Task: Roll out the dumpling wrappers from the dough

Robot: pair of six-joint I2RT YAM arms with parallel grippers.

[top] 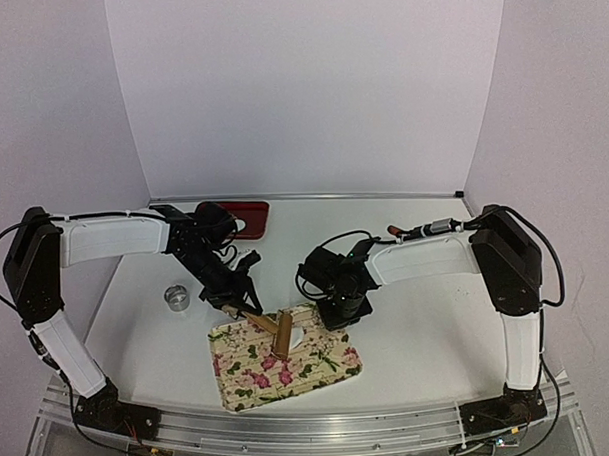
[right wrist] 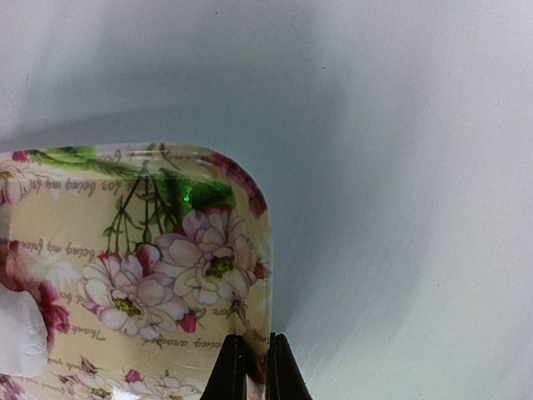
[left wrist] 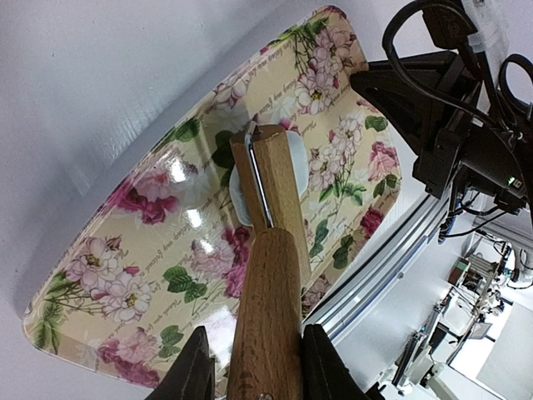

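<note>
Pincers: left pincer pinching pin handle; right pincer pinching tray rim.
Pin: lying across dough, frame centre.
Dough: mid-tray, centre of top view.
Cutter: on counter, left of tray.

White table, plain pale walls, soft light

A: The light wooden rolling pin covers most of the flat white dough piece, slivers only, outline unclear.
B: Pin's near end cut off at bottom. Right wrist?
A: Dough cut by left edge; cream floral rectangular tray cut left and bottom.
B: Top: small metal ring too tiny for detail, dark red flat object half behind left arm.
</note>
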